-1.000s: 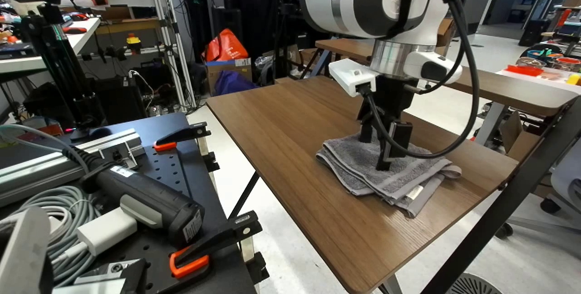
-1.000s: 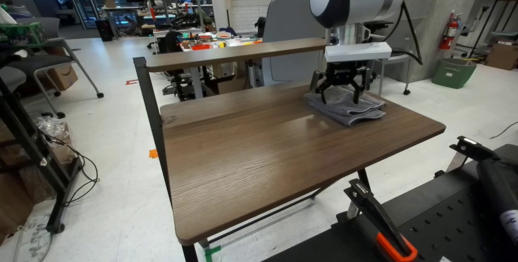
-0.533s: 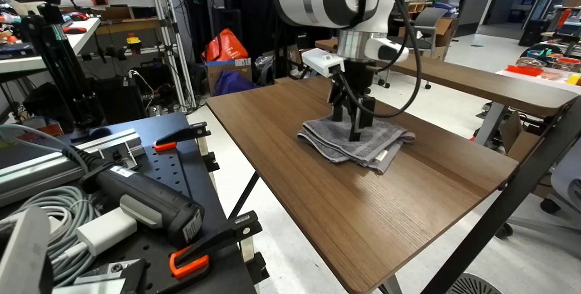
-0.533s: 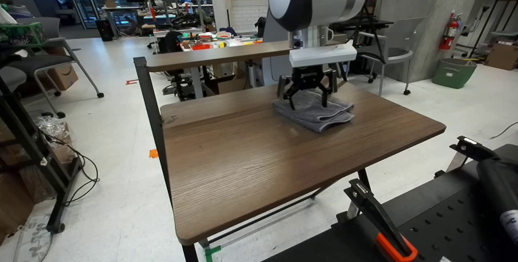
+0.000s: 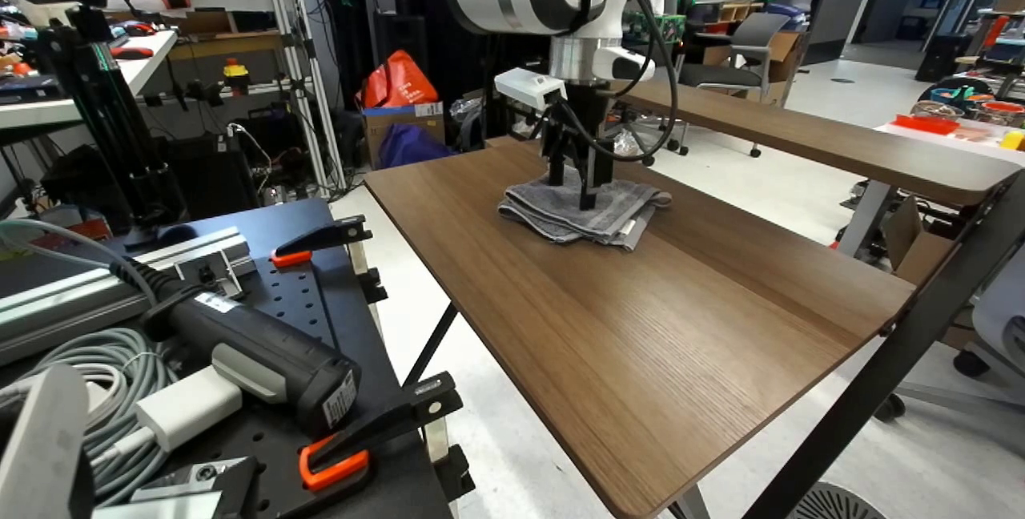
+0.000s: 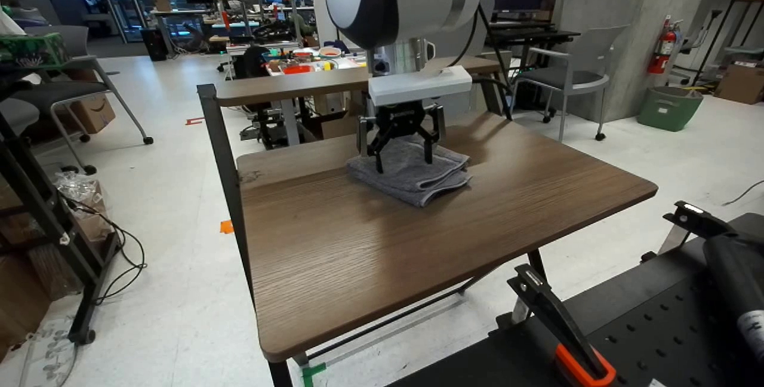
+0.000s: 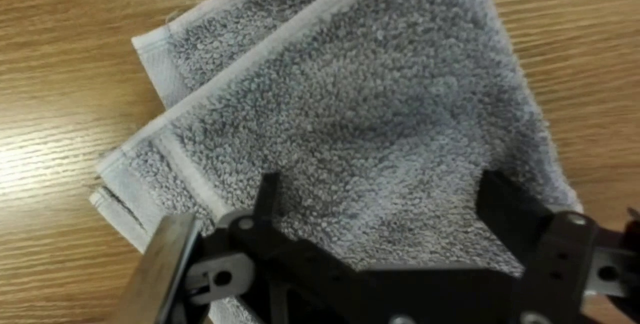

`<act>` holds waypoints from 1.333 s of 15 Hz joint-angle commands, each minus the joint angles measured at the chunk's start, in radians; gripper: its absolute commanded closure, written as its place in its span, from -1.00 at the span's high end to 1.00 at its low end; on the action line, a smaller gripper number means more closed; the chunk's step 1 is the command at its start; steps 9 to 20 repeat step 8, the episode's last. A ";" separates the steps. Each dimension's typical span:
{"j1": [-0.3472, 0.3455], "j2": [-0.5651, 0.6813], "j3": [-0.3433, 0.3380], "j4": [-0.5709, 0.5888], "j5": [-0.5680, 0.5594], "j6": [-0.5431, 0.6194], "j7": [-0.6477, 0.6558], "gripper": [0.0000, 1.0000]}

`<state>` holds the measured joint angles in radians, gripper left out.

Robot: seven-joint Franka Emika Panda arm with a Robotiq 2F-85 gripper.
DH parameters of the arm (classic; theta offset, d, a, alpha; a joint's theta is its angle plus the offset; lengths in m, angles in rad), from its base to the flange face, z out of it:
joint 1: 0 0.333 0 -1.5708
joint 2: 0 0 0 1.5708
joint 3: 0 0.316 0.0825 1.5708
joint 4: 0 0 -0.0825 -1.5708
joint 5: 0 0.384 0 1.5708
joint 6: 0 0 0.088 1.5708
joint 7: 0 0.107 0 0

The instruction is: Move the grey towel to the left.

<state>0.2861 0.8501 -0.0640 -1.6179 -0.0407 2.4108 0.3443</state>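
The grey towel (image 5: pixel 615 207) lies folded and flat on the brown wooden table (image 5: pixel 657 343), toward its far part in this exterior view. In an exterior view the towel (image 6: pixel 412 183) lies near the back edge, left of the table's right half. My gripper (image 5: pixel 572 195) points straight down with its fingertips resting on the towel. The gripper (image 6: pixel 404 166) has its fingers spread wide. In the wrist view the towel (image 7: pixel 350 99) fills most of the picture, and flat cloth shows between the separated fingertips of the gripper (image 7: pixel 381 175). No cloth is pinched.
A raised wooden shelf (image 6: pixel 286 85) runs along the table's back edge, held by a dark metal post (image 6: pixel 222 160). A black bench (image 5: pixel 280 295) with orange-tipped clamps (image 5: pixel 336 467), a scanner-like tool (image 5: pixel 248 351) and coiled cables stands beside the table.
The gripper and the towel have moved together across the table, toward the picture's left in both exterior views, and farther back in one of them. The fingers stay spread and on the cloth.
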 commanded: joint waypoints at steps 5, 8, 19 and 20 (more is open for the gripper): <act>0.009 -0.231 -0.006 -0.146 -0.088 -0.026 -0.036 1.00; -0.001 -0.149 0.011 -0.059 -0.074 -0.008 -0.001 1.00; -0.001 -0.149 0.011 -0.059 -0.074 -0.008 -0.001 1.00; -0.001 -0.149 0.011 -0.059 -0.074 -0.008 -0.001 1.00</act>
